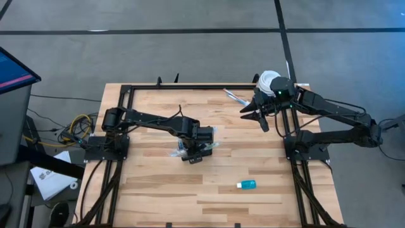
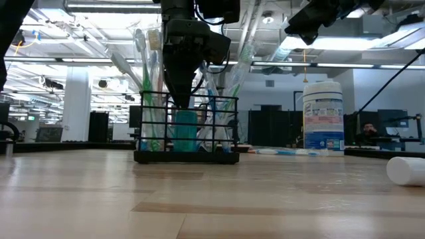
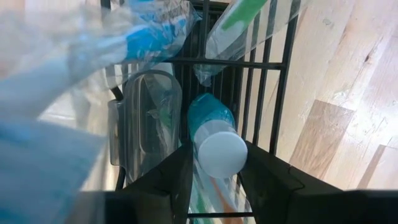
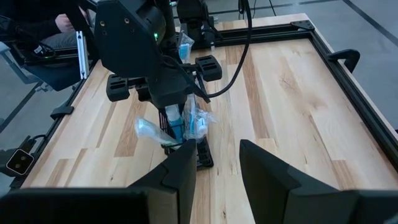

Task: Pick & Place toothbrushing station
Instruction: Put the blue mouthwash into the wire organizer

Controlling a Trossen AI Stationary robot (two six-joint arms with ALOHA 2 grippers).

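Note:
The black wire holder [image 2: 226, 126] stands by its base on the table, left of the middle, with several wrapped toothbrushes [image 2: 147, 73] upright in it. It also shows in the right wrist view [image 4: 203, 155]. My left gripper [image 2: 179, 99] points down into it and is shut on a teal tube with a white cap [image 3: 221, 149] that stands in a compartment. My right gripper [image 1: 256, 114] is open and empty, raised at the table's far right, next to the white canister [image 2: 323, 118]. My left gripper pinches the teal tube by its white cap [image 3: 208, 121] between its two fingers [image 3: 177, 180]. The fingers come from above, pointing down into the holder. The tube stands upright inside the wire compartment [image 3: 277, 93]; its lower end is hidden.
A small teal tube with a white cap [image 1: 247, 184] lies on the near right of the table and shows in the low view [image 2: 406, 170]. A wrapped toothbrush [image 1: 235, 96] lies near the far edge. A black frame [image 1: 126, 95] borders the table.

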